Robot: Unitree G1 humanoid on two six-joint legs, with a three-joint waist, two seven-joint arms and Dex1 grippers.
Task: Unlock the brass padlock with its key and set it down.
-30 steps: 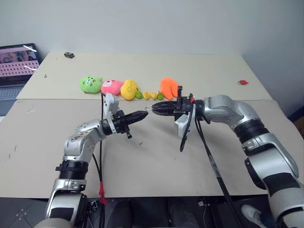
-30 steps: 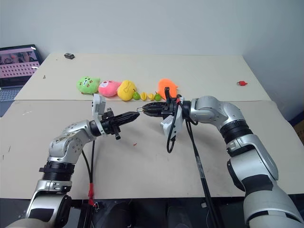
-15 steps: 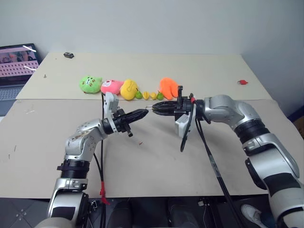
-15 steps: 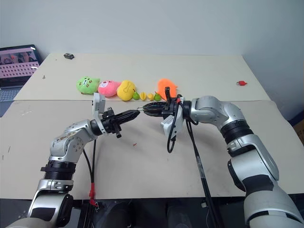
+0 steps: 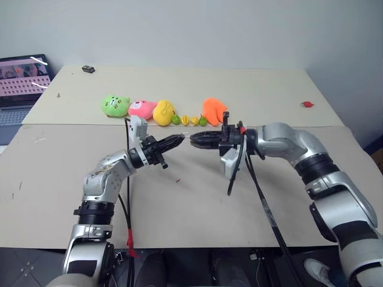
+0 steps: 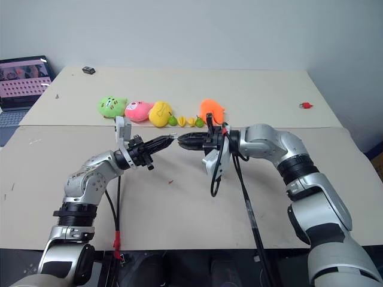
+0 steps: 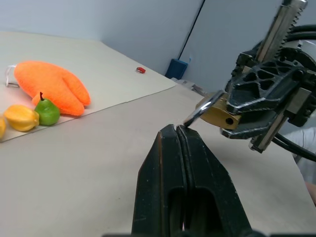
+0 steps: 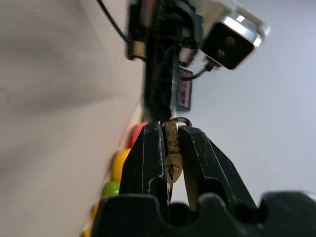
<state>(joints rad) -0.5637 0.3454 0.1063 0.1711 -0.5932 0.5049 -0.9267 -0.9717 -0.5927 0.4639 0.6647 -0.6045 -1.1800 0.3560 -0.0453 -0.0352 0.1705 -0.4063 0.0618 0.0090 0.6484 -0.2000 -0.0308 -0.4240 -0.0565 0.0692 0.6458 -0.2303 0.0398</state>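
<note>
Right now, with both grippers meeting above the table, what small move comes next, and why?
Probably ease the left gripper back along its own line, tugging the shackle out of the brass padlock. Its shut tips sit at the shackle's end, and the right gripper clamps the padlock's body. Whether it is unlocked yet, I cannot tell.

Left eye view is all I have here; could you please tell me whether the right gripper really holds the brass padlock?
Observer: Yes. In the right wrist view the brass padlock sits clamped between the fingers of the right gripper, keyhole end toward the camera.
Operator: Thank you. Is the left gripper open?
Observer: No. The left wrist view shows the left gripper shut, its fingers pressed together.
Operator: And where does the shackle point?
Observer: The silvery shackle runs from the padlock's body down to the left fingertips; I cannot tell whether they pinch it.
</note>
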